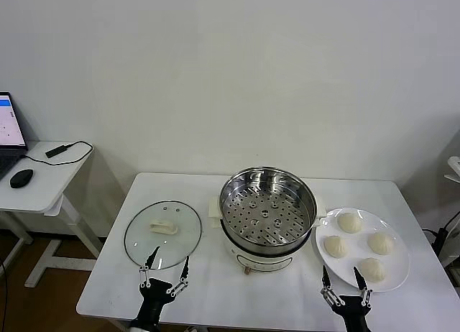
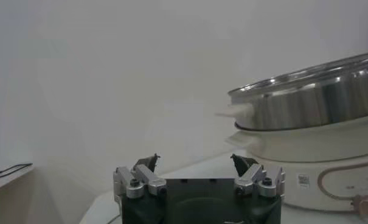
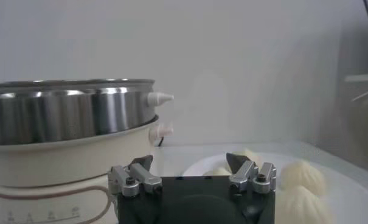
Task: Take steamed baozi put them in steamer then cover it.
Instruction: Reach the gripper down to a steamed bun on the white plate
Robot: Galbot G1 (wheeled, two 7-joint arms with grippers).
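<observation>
Your four cream-white domed steamed baozi [image 1: 360, 245] sit on the flat white plate [image 1: 399, 271], right of the open stainless-steel steamer [image 1: 267, 209]. The right end effector [image 1: 345, 282], fingers apart, waits just before them; the left end effector [image 1: 164, 269], also spread, fronts the clear glass lid [image 1: 162, 233] on the tabletop [image 1: 215, 289].

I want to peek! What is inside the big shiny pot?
Inside the steamer you can see only a perforated tray with nothing on it. The four baozi sit on the white plate. What lies under the tray is hidden.

No legible text or labels anywhere
</observation>
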